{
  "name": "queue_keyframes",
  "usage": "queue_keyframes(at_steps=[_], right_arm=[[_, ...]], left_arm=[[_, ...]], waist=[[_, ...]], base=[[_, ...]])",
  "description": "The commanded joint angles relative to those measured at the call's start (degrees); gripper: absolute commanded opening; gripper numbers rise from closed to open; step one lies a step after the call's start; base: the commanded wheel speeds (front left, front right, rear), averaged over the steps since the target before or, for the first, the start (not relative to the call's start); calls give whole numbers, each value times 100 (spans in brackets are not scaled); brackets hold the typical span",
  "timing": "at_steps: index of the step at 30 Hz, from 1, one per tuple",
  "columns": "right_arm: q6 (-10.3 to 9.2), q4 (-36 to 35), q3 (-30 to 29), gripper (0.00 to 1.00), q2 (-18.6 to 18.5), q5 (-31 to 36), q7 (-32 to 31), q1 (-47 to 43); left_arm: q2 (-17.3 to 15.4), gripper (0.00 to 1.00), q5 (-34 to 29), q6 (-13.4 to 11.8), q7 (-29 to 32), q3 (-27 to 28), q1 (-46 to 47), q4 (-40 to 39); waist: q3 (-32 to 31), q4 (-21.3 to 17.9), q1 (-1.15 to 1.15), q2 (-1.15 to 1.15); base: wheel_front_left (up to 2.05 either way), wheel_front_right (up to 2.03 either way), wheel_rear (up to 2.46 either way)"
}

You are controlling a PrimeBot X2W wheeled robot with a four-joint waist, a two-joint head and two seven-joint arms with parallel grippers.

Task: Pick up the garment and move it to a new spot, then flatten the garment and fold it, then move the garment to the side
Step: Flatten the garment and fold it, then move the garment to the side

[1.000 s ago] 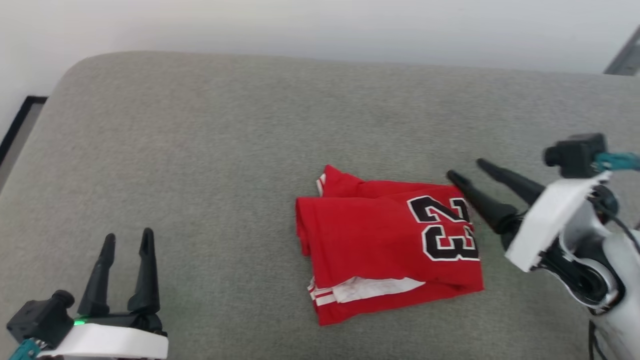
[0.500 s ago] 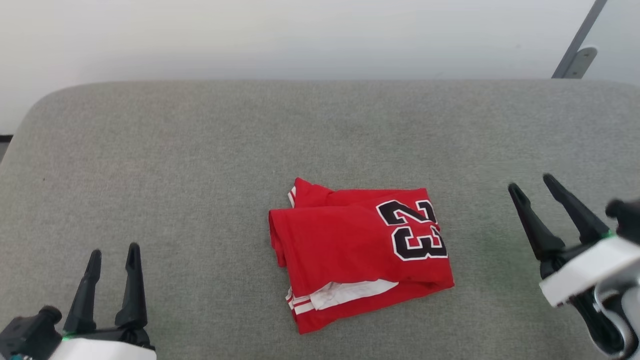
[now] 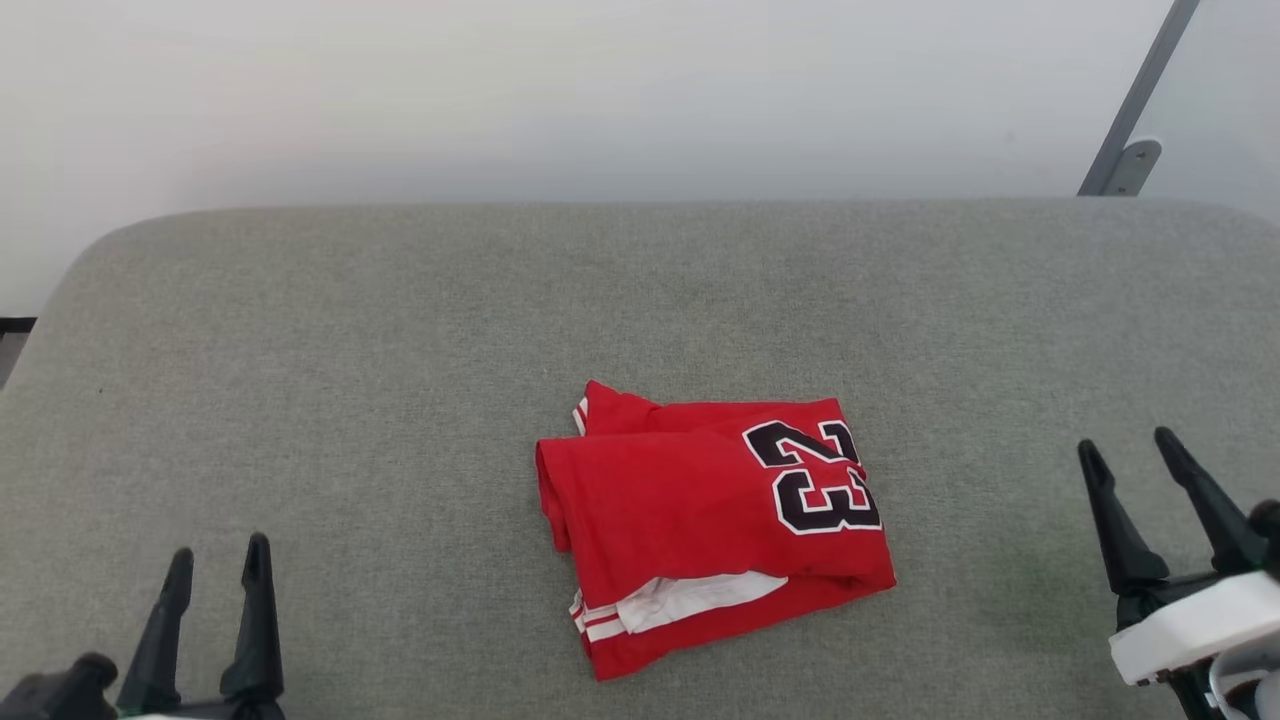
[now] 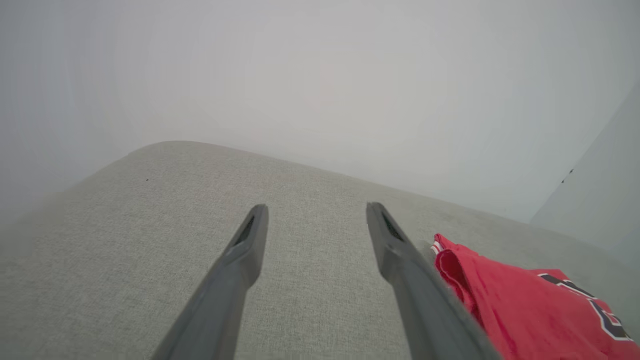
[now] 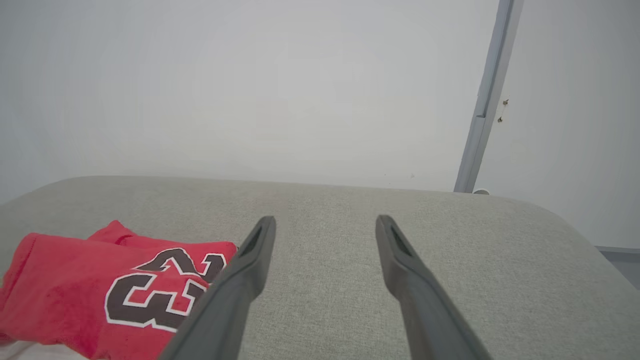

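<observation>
Moved: right end effector (image 3: 1137, 452) has drawn back from the garment (image 3: 700, 520) to the head view's 4 o'clock corner; the camera has also shifted, so part of that change is the view's own.
Garment: folded into a compact red block, the 23 face up, white trim peeking from its near edge; it lies near the centre of the grey cushion (image 3: 400, 330), touched by neither arm.
Left end effector (image 3: 215, 560): released, jaws apart, parked at 8 o'clock, well apart from the garment.
Right end effector: released, jaws apart, nothing between them.
Step in hand: folding looks done; moving the garment aside appears to remain.
Next move: probably a grip through all layers at one edge, so the fold holds during the carry.
Containers: none seen.
</observation>
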State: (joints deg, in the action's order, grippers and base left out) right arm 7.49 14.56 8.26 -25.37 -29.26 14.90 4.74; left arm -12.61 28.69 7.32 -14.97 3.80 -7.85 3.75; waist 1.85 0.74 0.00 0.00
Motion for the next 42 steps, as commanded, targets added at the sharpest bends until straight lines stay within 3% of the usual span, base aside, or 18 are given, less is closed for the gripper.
queue_keyframes(at_steps=[1, 11, 19, 42], right_arm=[[1, -77, -86, 100, 59, 47, 30, -57], [1, -625, -792, 100, 561, 451, 31, -758], [1, -739, -938, 100, 789, 527, 32, -1048], [1, -798, -994, 100, 999, 597, 33, -1217]], left_arm=[[-8, 100, 11, 20, -27, 18, -110, 3], [-108, 100, 131, 20, -27, -46, -242, 25], [-309, 100, 101, 20, -27, -296, -216, 128], [-268, 100, 144, 21, -27, -459, -90, 168]], waist=[[-19, 4, 0, 0], [-190, 112, 0, 0], [-237, 170, 0, 0], [-255, 246, 0, 0]], base=[[0, 0, 0], [0, 0, 0], [0, 0, 0], [0, 0, 0]])
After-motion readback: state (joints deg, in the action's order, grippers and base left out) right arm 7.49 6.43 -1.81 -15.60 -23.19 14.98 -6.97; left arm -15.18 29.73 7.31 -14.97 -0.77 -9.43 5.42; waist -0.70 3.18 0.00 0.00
